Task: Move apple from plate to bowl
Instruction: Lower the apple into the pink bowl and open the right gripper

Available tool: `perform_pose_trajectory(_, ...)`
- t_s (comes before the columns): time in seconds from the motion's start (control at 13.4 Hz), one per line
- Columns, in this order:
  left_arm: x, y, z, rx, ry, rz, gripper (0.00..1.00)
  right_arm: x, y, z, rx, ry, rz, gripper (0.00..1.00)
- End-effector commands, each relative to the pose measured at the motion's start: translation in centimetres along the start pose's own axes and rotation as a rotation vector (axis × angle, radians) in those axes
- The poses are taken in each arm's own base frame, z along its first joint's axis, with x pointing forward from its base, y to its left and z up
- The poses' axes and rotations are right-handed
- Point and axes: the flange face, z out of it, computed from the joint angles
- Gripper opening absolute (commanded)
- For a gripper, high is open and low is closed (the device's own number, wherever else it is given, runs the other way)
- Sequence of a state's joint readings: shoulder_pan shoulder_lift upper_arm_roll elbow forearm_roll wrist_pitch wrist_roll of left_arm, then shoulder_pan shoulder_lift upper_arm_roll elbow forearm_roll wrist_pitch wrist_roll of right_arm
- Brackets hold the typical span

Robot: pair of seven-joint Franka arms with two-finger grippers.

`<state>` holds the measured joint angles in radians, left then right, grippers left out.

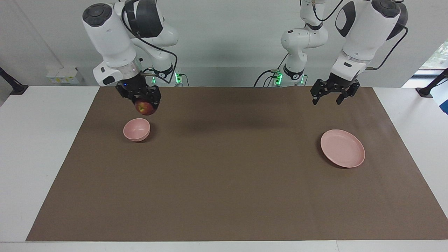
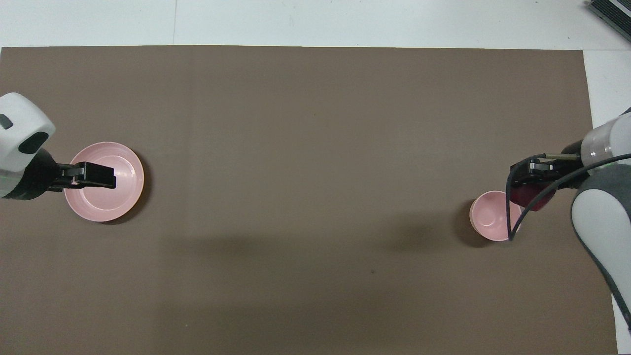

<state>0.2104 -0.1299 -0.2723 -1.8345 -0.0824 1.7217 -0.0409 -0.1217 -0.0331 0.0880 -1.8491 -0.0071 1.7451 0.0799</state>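
My right gripper (image 1: 146, 106) is shut on the dark red apple (image 1: 145, 109) and holds it in the air well above the small deep pink bowl (image 1: 136, 129), over the bowl's rim nearest the robots. In the overhead view the apple (image 2: 527, 198) and right gripper (image 2: 531, 190) show beside the bowl (image 2: 489, 215). The flat pink plate (image 1: 342, 148) lies empty toward the left arm's end. My left gripper (image 1: 330, 97) is open and empty, raised; in the overhead view the left gripper (image 2: 106, 177) is over the plate (image 2: 121, 199).
A brown mat (image 1: 224, 182) covers most of the white table (image 1: 42, 147). Only the bowl and plate stand on it.
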Motion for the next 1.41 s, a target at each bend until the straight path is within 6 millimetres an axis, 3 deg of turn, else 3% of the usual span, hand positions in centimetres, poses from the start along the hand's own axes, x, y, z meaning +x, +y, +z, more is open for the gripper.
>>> perform_pose_trajectory(0.0, -0.6, -2.3, -1.7, 0.023, 0.004, 0.011, 1.0, -1.1, 2.1, 3.2, -0.023, -0.004, -0.03, 0.0)
perform_pose_trajectory(0.15, -0.6, -2.2, -3.2, 0.027, -0.017, 0.007, 1.0, -1.4, 3.4, 6.4, -0.013, -0.039, -0.012, 0.0)
perform_pose_trajectory(0.37, -0.5, -2.3, -3.6, 0.031, -0.017, -0.016, 1.0, -2.0, 4.2, 10.9, -0.007, -0.048, 0.007, 0.0)
perform_pose_trajectory(0.45, -0.5, -2.1, -5.0, 0.034, 0.003, -0.013, 1.0, -2.1, 4.2, 12.2, -0.006, -0.069, 0.019, 0.0)
perform_pose_trajectory(0.67, -1.0, -2.2, -9.3, 0.032, -0.014, -0.012, 1.0, -1.7, 3.9, 15.5, 0.004, -0.082, 0.025, 0.0)
perform_pose_trajectory(1.04, -1.0, -3.4, -10.9, 0.037, 0.03, -0.03, 1.0, -0.3, 3.9, 19.6, 0.011, -0.091, 0.06, 0.0)
perform_pose_trajectory(1.12, -1.0, -4.0, -10.8, 0.034, 0.028, -0.042, 1.0, -0.4, 3.7, 19.6, 0.01, -0.097, 0.072, 0.12)
perform_pose_trajectory(1.19, -1.1, -4.8, -10.8, 0.031, 0.029, -0.056, 1.0, -0.5, 3.5, 19.5, 0.009, -0.103, 0.069, 0.78)
perform_pose_trajectory(1.26, -1.2, -5.2, -11.0, 0.034, 0.032, -0.063, 1.0, -0.6, 3.3, 19.2, 0.006, -0.101, 0.067, 1.0)
perform_pose_trajectory(1.34, -1.0, -5.7, -10.7, 0.029, 0.028, -0.068, 1.0, -0.6, 3.2, 18.6, 0.006, -0.106, 0.065, 1.0)
